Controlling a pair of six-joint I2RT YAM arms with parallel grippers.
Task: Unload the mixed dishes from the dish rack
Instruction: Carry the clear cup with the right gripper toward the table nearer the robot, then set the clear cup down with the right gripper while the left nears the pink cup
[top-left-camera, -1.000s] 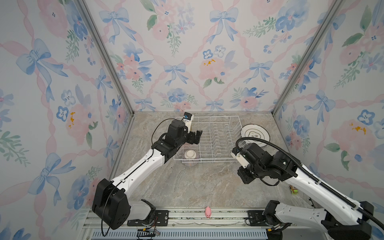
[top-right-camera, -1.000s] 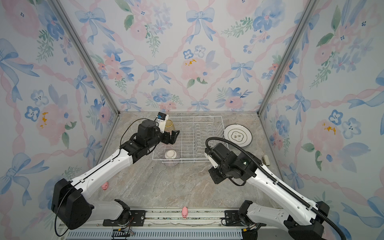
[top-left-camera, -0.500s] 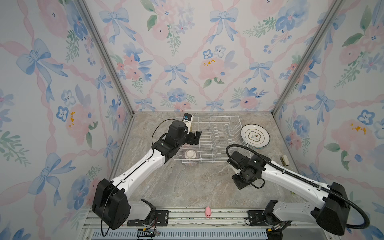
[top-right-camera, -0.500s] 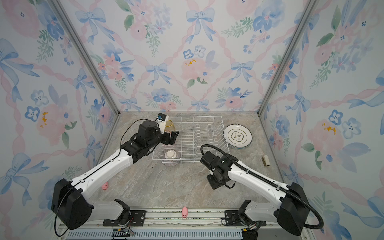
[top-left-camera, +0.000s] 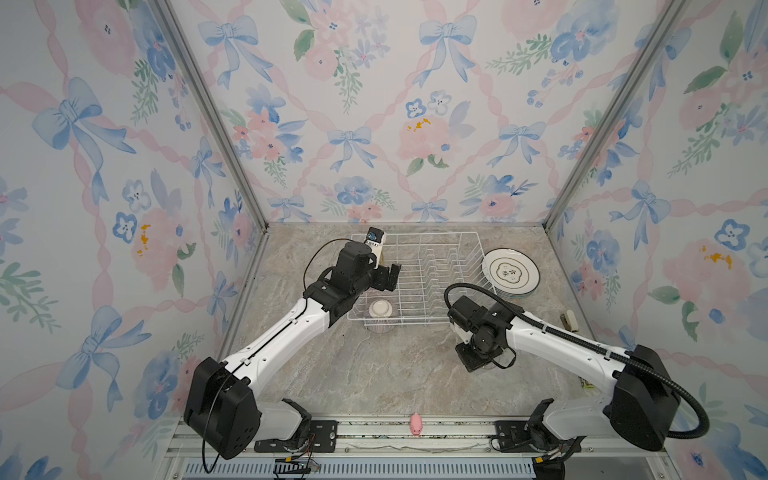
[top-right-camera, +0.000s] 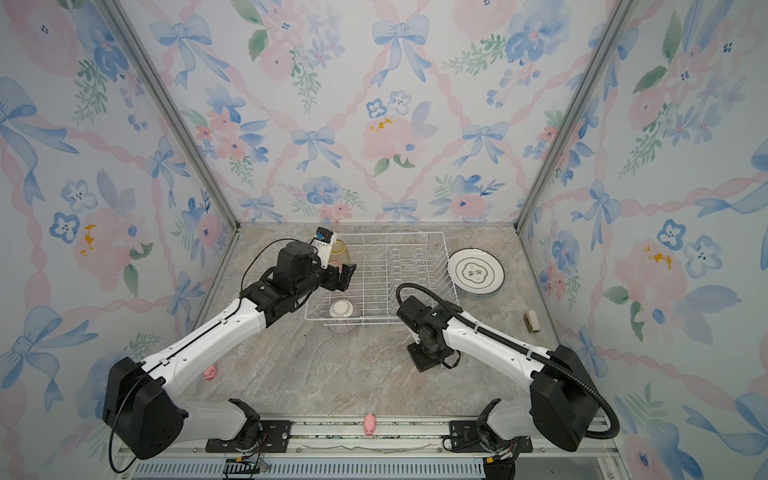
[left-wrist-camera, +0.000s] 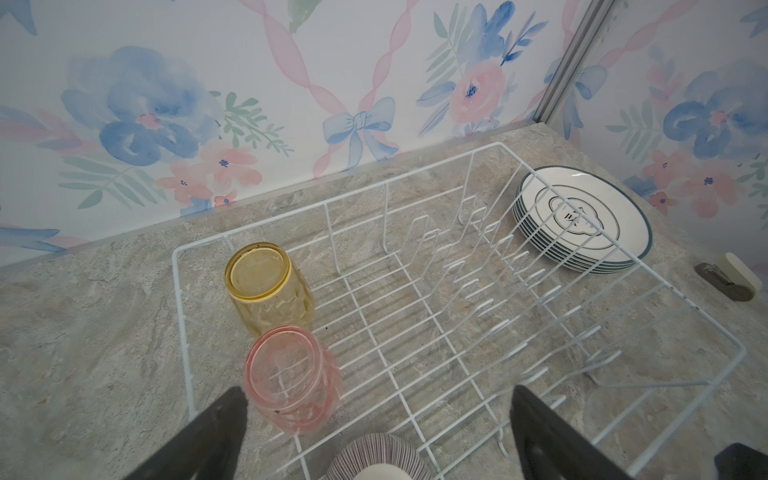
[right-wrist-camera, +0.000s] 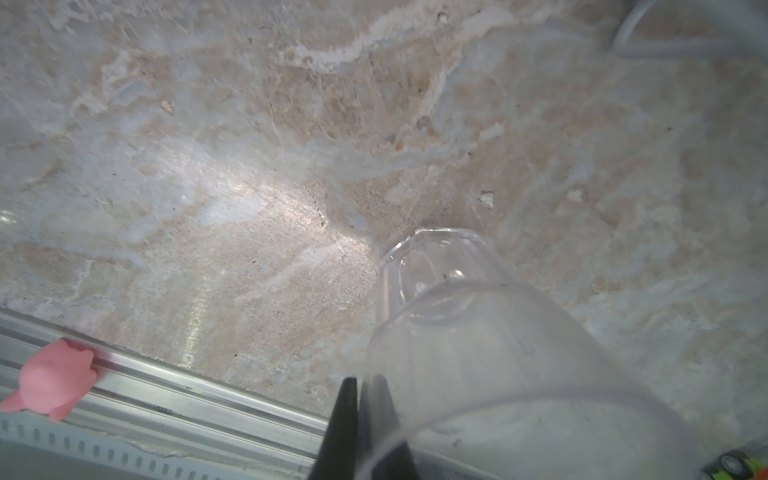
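Note:
The white wire dish rack stands at the back of the table. At its left end are an upside-down yellow tumbler, a pink tumbler and an upturned striped bowl. My left gripper hovers open over the pink tumbler and the bowl. A stack of dark-rimmed plates lies right of the rack. In front of the rack, my right gripper points down, shut on the rim of a clear tumbler whose base is at or just above the table.
A pink pig toy sits on the front rail, and another lies on the table by the left arm. A small cream and grey object lies near the right wall.
My right arm has come down and toward the front, lowering the clear tumbler to the table. The plate stack is uncovered again. The left arm has hardly moved.

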